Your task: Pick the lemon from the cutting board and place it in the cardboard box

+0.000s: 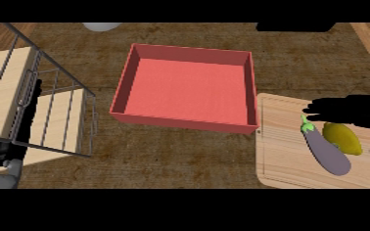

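The yellow lemon [342,138] lies on the wooden cutting board [282,142] at the right, touching a purple eggplant [327,152] on its left side. My right hand [341,109] comes in from the right edge just beyond the lemon, above the board's far end, open with its fingers pointing left and holding nothing. The cardboard box [124,98], reddish with low walls and nothing in it, sits in the middle of the counter, left of the board. My left hand [9,152] rests open at the lower left edge, partly cut off.
A black wire rack [54,103] over light wooden slats fills the left side. A pale round object [101,26] shows at the far edge, and a black object [296,26] at the far right. Almost no brown counter lies between box and board.
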